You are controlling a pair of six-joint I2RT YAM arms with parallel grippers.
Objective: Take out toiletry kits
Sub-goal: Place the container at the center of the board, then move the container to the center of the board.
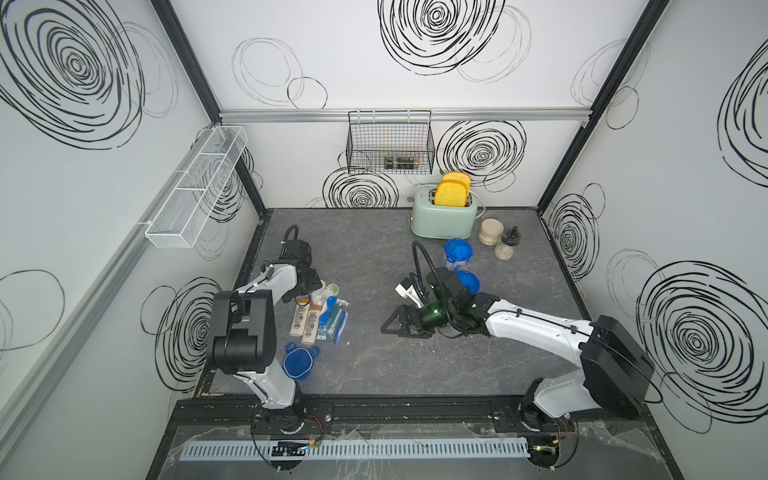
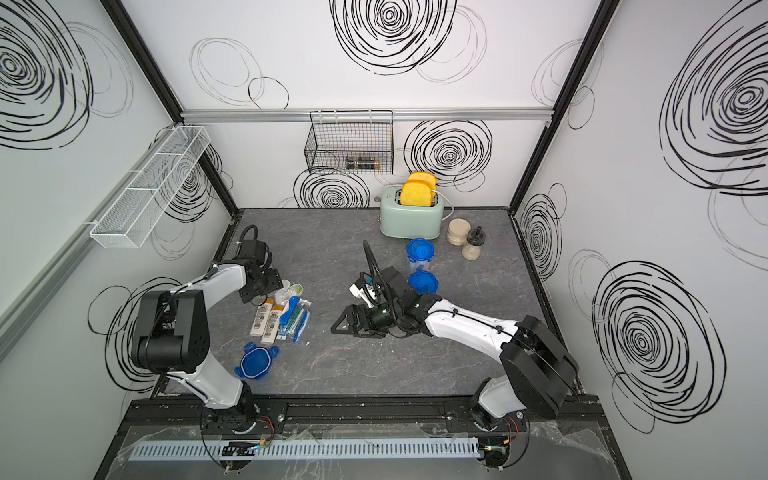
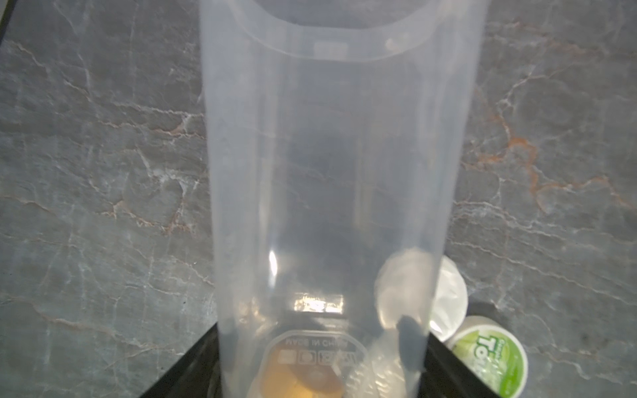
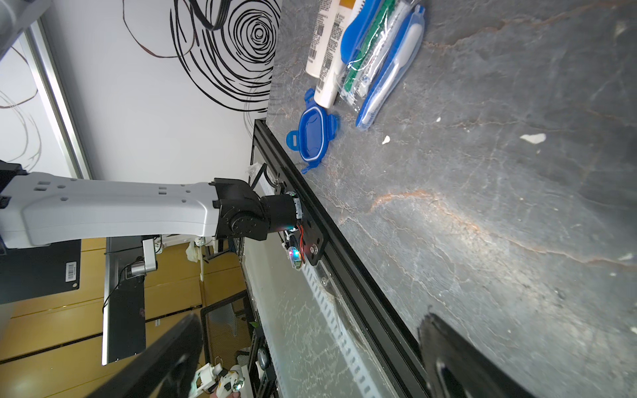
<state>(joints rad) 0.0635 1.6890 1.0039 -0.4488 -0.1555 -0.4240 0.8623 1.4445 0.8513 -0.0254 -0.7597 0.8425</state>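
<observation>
Left claw point(image 3: 320, 365) astride clear container point(image 3: 327, 172), can't tell if gripping | right claw point(image 1: 392, 326) spread, empty | toiletries point(image 1: 320, 318) out on desk point(image 1: 374, 374) | next, likely: park it, fetch lidded container point(image 1: 457, 253)

two cream bottles point(image 1: 300, 320) point(image 1: 312, 328), two round tins point(image 3: 448, 296) point(image 3: 489, 358), two lidded containers point(image 1: 458, 253) point(image 1: 468, 282), one loose blue lid point(image 1: 298, 362), two jars point(image 1: 491, 232) point(image 1: 508, 247), one toaster point(image 1: 442, 220)

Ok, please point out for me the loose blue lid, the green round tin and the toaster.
loose blue lid point(image 1: 298, 360): in a top view, on the middle of the lid.
green round tin point(image 3: 489, 358): left wrist view, on its printed green top.
toaster point(image 1: 442, 222): in a top view, on its pale green side wall.
</observation>
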